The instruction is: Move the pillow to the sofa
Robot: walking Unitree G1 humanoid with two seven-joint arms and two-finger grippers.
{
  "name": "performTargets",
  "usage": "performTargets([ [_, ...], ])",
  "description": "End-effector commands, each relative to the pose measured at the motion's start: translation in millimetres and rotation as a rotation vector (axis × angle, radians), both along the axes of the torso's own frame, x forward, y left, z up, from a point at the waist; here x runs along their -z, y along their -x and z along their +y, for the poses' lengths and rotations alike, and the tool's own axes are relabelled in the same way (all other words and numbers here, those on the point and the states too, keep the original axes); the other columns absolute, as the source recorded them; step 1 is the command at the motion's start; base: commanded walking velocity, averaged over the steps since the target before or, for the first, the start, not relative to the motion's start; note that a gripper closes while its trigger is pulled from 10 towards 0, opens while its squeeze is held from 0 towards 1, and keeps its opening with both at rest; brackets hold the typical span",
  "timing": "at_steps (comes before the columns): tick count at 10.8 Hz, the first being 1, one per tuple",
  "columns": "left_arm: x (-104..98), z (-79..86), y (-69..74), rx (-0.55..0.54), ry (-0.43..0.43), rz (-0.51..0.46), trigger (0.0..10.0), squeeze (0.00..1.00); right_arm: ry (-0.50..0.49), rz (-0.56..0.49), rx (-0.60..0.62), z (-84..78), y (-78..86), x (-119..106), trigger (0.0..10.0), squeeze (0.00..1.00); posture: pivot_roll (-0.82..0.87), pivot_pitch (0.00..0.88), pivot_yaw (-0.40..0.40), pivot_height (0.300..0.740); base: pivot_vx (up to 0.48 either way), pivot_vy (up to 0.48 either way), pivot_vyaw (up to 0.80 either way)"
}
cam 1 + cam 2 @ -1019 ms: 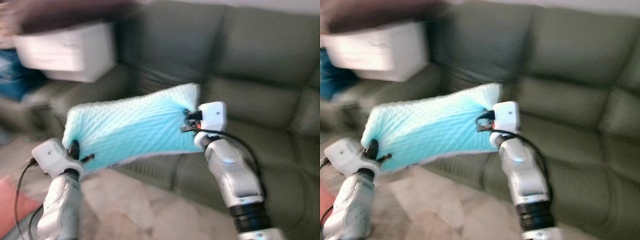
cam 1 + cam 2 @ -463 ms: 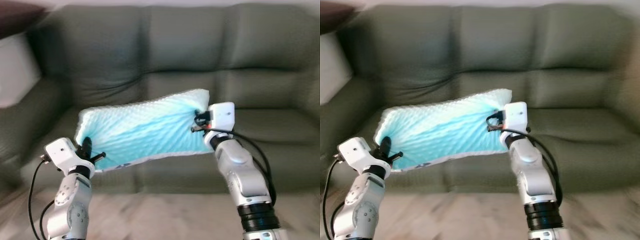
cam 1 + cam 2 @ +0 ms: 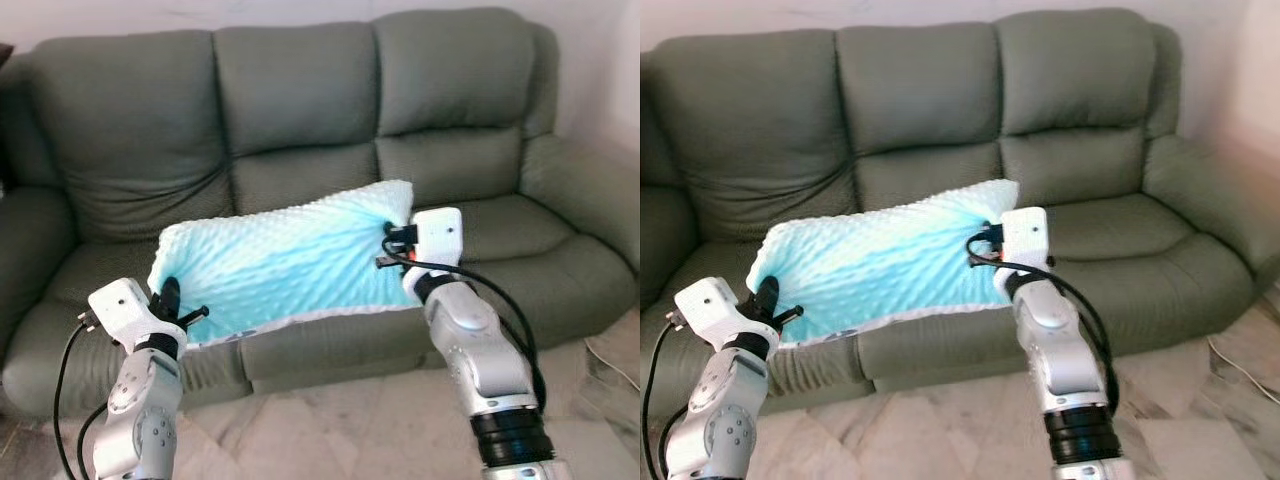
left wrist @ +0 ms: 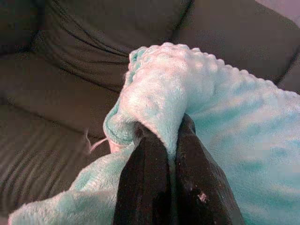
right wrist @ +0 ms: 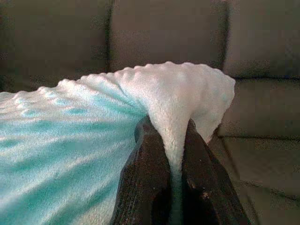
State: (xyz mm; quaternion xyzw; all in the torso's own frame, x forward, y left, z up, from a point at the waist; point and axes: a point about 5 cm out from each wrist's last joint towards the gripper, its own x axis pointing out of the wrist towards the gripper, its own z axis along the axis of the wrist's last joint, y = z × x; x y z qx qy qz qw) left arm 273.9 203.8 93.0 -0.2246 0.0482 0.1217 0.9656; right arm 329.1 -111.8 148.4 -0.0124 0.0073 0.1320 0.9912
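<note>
In the lower left of the head views the left gripper (image 3: 168,300) is raised in front of the robot, and its two black fingers (image 4: 140,187) are closed tightly on the lower left corner of the pillow (image 3: 285,262); in the left wrist view a fold of the bumpy fabric is pinched between them. Near the centre of the frame, a little to the right, the right gripper (image 3: 392,240) is pressed together on the upper right corner of the pillow in the same way, and in the right wrist view its fingers (image 5: 147,178) squeeze a fold of the soft cloth between them. The pillow is light turquoise with a dotted, fluffy surface and a pale edge. It hangs stretched between the two grippers in the middle of the frame, and its right end is higher than its left end. It is held in the air in front of the seat of the sofa (image 3: 300,110) and above the front edge of the seat; I cannot tell if it touches the seat cushions. The sofa is grey-green with three back cushions and wide armrests, and it fills the upper and middle part of the frame behind the pillow. In the bottom part there is a pale marbled floor (image 3: 330,430), and at the lower right edge a thin white cable (image 3: 1240,365) lies on the floor.
</note>
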Motion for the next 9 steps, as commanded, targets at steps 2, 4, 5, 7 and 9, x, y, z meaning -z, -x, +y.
performTargets([
  [2, -3.0, 3.3, 0.3, -0.015, -0.031, -0.006, 10.0, 0.00, 0.006, -0.053, -0.009, 2.9, -1.2, -12.0, 10.0, 0.00, -0.18, 0.000, 0.042, 0.740, 0.000, 0.000, 0.00],
  [4, -3.2, 3.4, 0.1, -0.015, -0.030, -0.007, 10.0, 0.00, 0.009, -0.052, -0.007, 2.6, -1.4, -11.8, 10.0, 0.00, -0.18, 0.000, 0.043, 0.740, 0.000, -0.126, 0.00],
  [5, -3.4, 3.6, 0.1, -0.013, -0.031, -0.007, 10.0, 0.00, 0.009, -0.052, -0.006, 2.6, -1.3, -11.6, 10.0, 0.00, -0.18, 0.000, 0.045, 0.740, 0.000, -0.255, 0.00],
  [7, -3.8, 3.3, 0.0, -0.010, -0.031, -0.008, 10.0, 0.00, 0.009, -0.051, -0.005, 2.7, -0.9, -11.2, 10.0, 0.00, -0.18, 0.000, 0.046, 0.740, 0.000, -0.262, 0.00],
  [9, -3.8, 3.3, 0.4, -0.010, -0.030, -0.008, 10.0, 0.00, 0.008, -0.049, -0.003, 2.4, -1.0, -11.0, 10.0, 0.00, -0.18, 0.000, 0.045, 0.740, 0.000, -0.274, 0.00],
])
